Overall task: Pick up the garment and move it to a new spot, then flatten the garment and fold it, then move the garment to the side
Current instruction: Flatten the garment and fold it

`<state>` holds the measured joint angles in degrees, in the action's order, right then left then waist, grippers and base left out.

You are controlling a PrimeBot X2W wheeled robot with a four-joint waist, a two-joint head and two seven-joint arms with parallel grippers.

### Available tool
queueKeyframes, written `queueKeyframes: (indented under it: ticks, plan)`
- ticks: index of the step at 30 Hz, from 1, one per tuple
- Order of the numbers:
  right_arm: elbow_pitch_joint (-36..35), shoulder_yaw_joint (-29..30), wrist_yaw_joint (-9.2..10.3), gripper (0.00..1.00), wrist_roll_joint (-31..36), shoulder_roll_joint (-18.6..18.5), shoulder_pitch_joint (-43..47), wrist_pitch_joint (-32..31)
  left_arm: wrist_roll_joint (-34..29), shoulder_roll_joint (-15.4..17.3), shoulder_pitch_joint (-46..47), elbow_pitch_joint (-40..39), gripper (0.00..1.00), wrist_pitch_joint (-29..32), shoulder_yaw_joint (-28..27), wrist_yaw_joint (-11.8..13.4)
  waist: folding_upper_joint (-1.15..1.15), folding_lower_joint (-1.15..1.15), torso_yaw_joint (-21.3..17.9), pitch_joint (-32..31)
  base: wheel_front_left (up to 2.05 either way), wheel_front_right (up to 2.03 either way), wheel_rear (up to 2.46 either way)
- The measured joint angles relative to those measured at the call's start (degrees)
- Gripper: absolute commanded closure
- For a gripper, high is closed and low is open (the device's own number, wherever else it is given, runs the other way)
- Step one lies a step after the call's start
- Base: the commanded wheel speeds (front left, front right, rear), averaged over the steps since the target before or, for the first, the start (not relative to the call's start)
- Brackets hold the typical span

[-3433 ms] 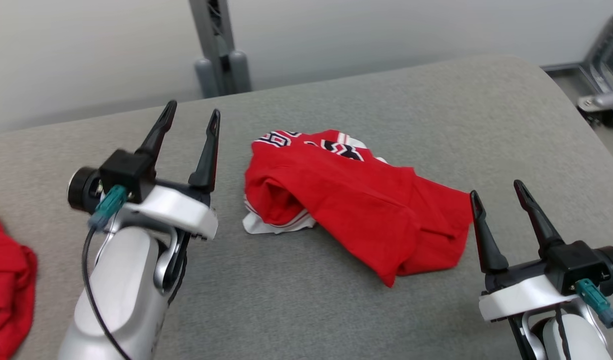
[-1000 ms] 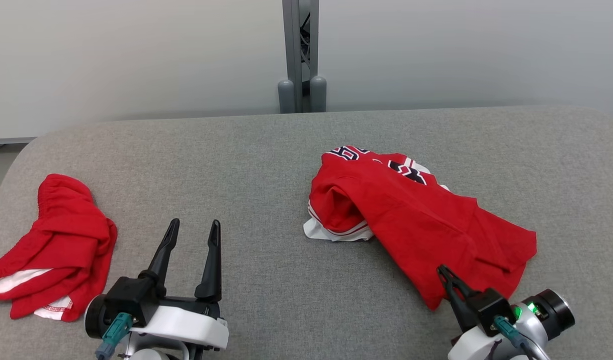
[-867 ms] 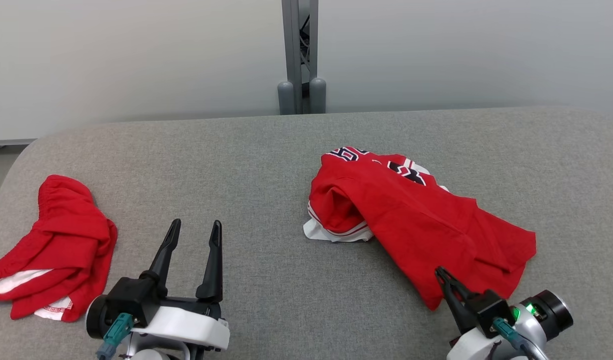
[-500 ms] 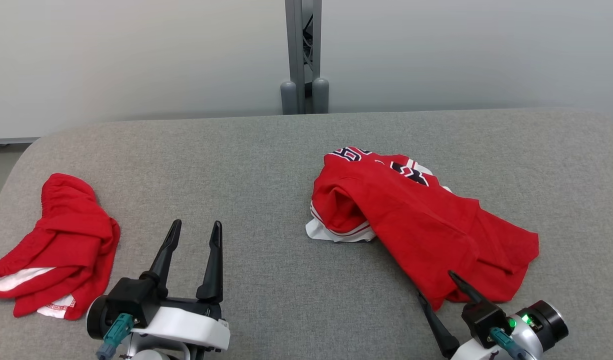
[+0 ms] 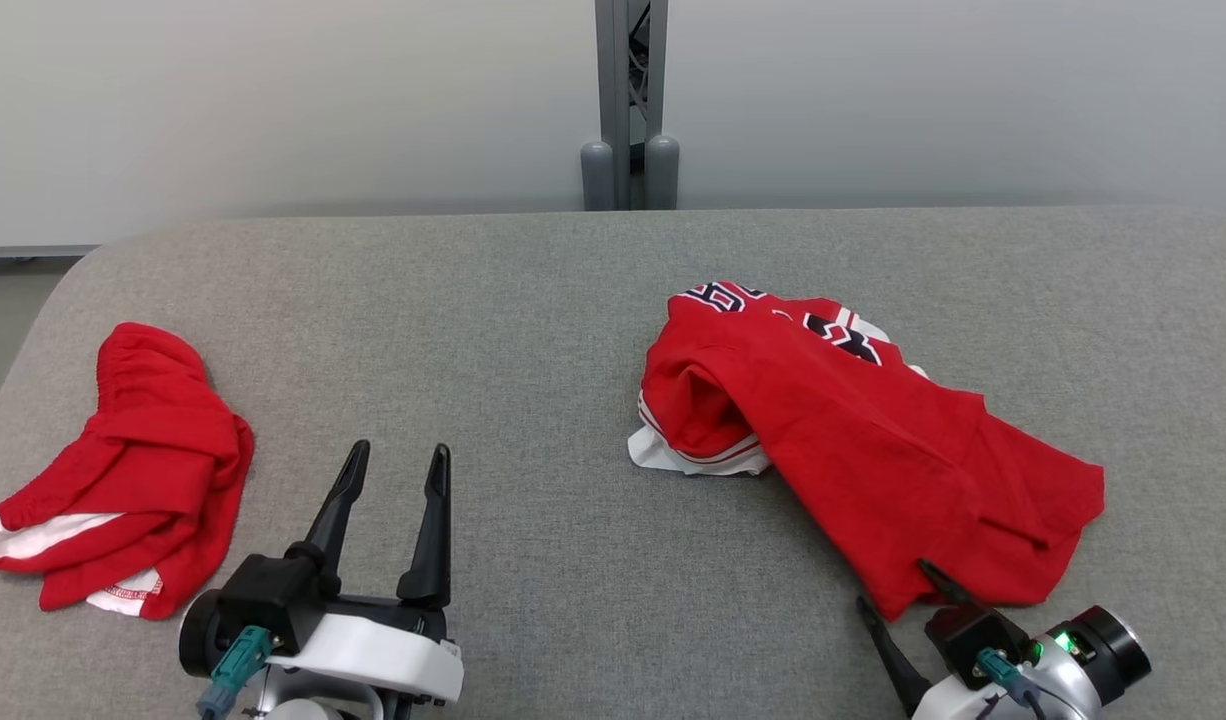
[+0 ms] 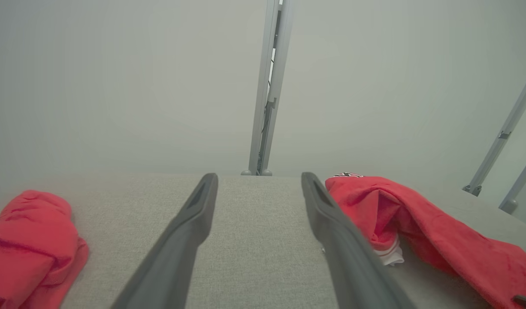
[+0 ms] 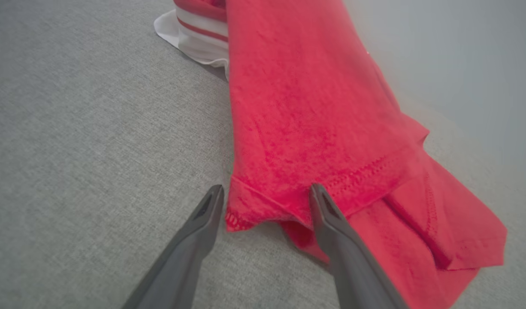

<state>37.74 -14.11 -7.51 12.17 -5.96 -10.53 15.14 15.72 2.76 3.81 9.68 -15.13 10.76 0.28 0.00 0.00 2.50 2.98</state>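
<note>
The garment, a red jersey with white trim and dark lettering, lies crumpled on the right half of the grey padded table. My right gripper is open at its near corner. In the right wrist view the garment's stitched hem corner lies between the spread fingers of the right gripper, which grip nothing. My left gripper stands open over bare table, well left of the garment. The left wrist view has the left gripper open, with the garment to its right.
A second red garment lies bunched near the table's left edge, also seen as a red garment in the left wrist view. A grey metal post stands behind the table's far edge, against a pale wall.
My right gripper has gone from shut at the garment's near corner to open and has drawn back slightly. The head camera has shifted a little. The left gripper is still open.
</note>
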Motion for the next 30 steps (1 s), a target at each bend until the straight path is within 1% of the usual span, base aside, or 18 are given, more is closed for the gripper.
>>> queueKeyframes:
  ticks: [2, 3, 4, 7, 10, 15, 21, 25, 30]
  plan:
    - [0.9, 0.6, 0.00, 0.00, 0.6, 0.1, -0.7, 0.0, 0.0, 0.0, 0.1, 0.0, 0.00, 0.0, 0.0, 0.0, 0.00, 0.00, 0.1, 0.3, 0.00, 0.00, 0.00]
    - [1.2, 1.0, 0.00, 0.21, 0.7, 0.3, -1.0, 0.0, 0.0, 0.0, 0.1, 0.0, 0.00, 0.0, 0.0, 0.0, 0.00, 0.00, 0.2, 0.5, 0.00, 0.00, 0.00]
    - [1.3, 1.5, 0.00, 1.00, 1.0, 0.4, -1.3, 0.0, -0.1, 0.0, 0.2, 0.0, 0.00, 0.0, 0.0, -0.1, 0.00, 0.00, 0.3, 0.6, 0.00, 0.00, 0.00]
    - [0.9, 2.2, 0.00, 1.00, 1.2, 0.7, -1.9, 0.0, -0.1, 0.0, 0.3, 0.2, 0.00, 0.0, -0.1, -0.2, 0.00, 0.00, 0.3, 0.7, 0.00, 0.00, 0.00]
    - [-1.1, 2.5, 0.00, 1.00, 1.0, 1.1, -1.8, 0.0, -0.1, 0.0, 0.3, 0.3, 0.00, 0.0, -0.2, -0.2, 0.00, 0.00, 0.1, 0.2, 0.00, 0.00, 0.00]
    - [-8.6, 1.2, 0.00, 1.00, -1.2, 1.3, -1.3, 0.0, -0.1, 0.0, -0.1, 0.3, 0.00, 0.0, 0.0, -0.1, 0.00, 0.00, -0.6, -1.3, 0.00, 0.00, 0.00]
    - [-20.0, -5.2, 0.00, 1.00, -6.1, -0.2, -3.0, 0.0, 0.0, 0.0, -0.4, 0.1, 0.00, 0.0, 0.3, 0.1, 0.00, 0.00, -2.0, -2.8, 0.00, 0.00, 0.00]
    - [-27.1, -11.7, 0.00, 1.00, -11.5, -1.6, -6.9, 0.0, 0.1, 0.0, -1.0, 0.0, 0.00, 0.0, 0.4, 0.3, 0.00, 0.00, -2.8, -3.7, 0.00, 0.00, 0.00]
    - [-31.8, -20.3, 0.00, 1.00, -17.5, -4.3, -14.4, 0.0, 0.6, 0.0, -1.1, -0.4, 0.00, 0.0, 0.7, 0.8, 0.00, 0.00, -3.4, -4.5, 0.00, 0.00, 0.00]
